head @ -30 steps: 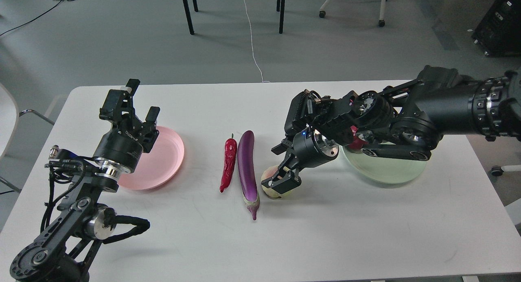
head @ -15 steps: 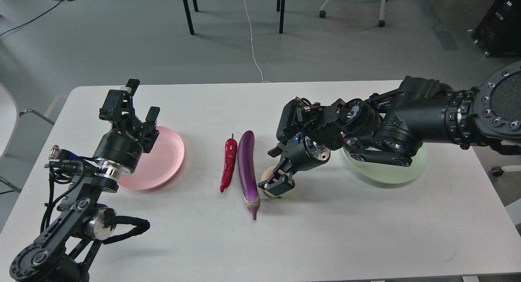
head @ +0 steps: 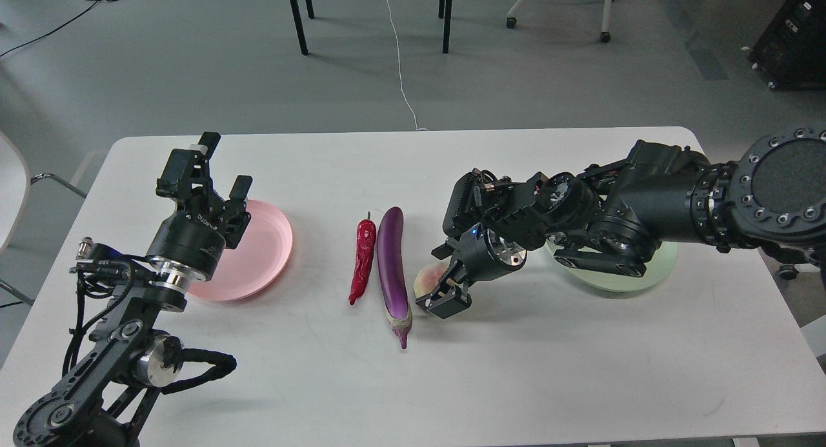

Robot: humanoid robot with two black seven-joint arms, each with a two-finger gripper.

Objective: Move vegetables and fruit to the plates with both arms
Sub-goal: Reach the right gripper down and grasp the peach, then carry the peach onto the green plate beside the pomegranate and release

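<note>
The right fingers (head: 445,295) sit around the peach (head: 427,281) near the middle of the table (head: 516,369), but I cannot tell if they squeeze it. It nearly touches the eggplant (head: 392,263). A peach is round, light and soft, so hold it gently across its widest part. The left fingers (head: 216,169) are open and hold nothing, above the pink plate (head: 268,253) near the left edge.
</note>
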